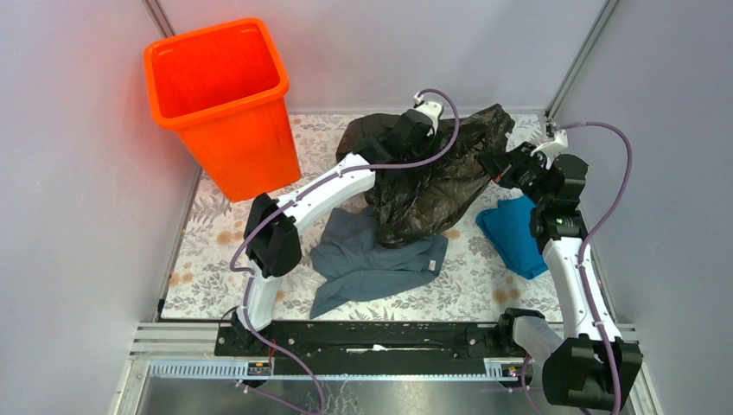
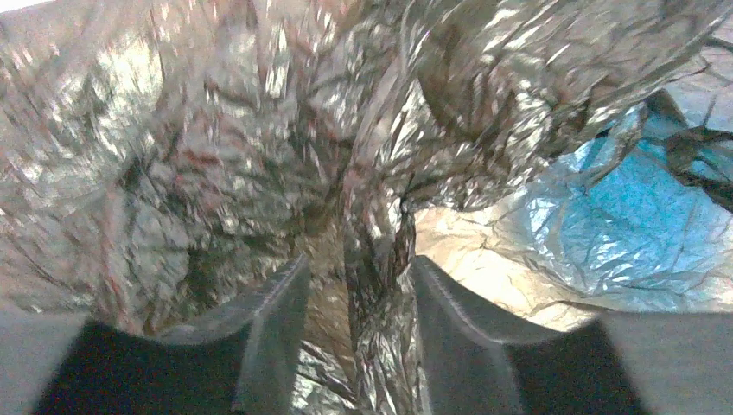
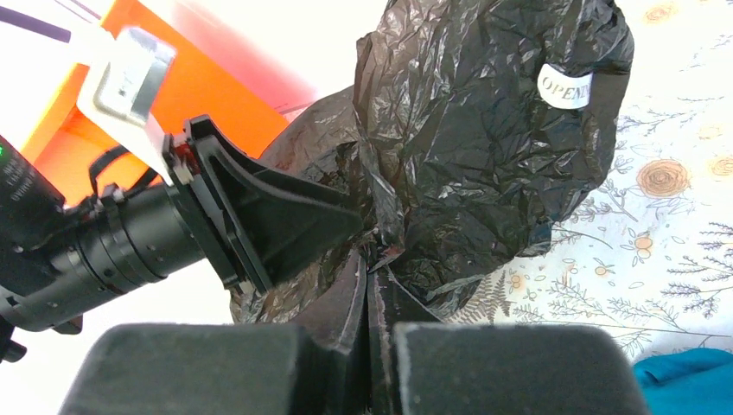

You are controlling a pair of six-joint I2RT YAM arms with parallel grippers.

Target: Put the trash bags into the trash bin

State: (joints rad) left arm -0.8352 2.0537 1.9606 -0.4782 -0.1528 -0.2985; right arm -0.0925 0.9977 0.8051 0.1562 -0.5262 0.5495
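Floral worktop [image 1: 484, 290] below; left pincer [image 2: 359, 277] is closing on the bag and right pincer [image 3: 367, 275] clamps it; I'd lift both together, clear of the grey cloth [image 1: 367, 259], toward the bin [image 1: 246, 147].

arms [image 1: 333, 183]: white links, black joints | cables [image 1: 596, 126]: purple | jaws: matte black

A rumpled grey cloth [image 1: 372, 259] lies mid-way across the flower-patterned bench [image 1: 471, 290]; a folded blue cloth [image 1: 512, 232] sits apart, near the right edge.
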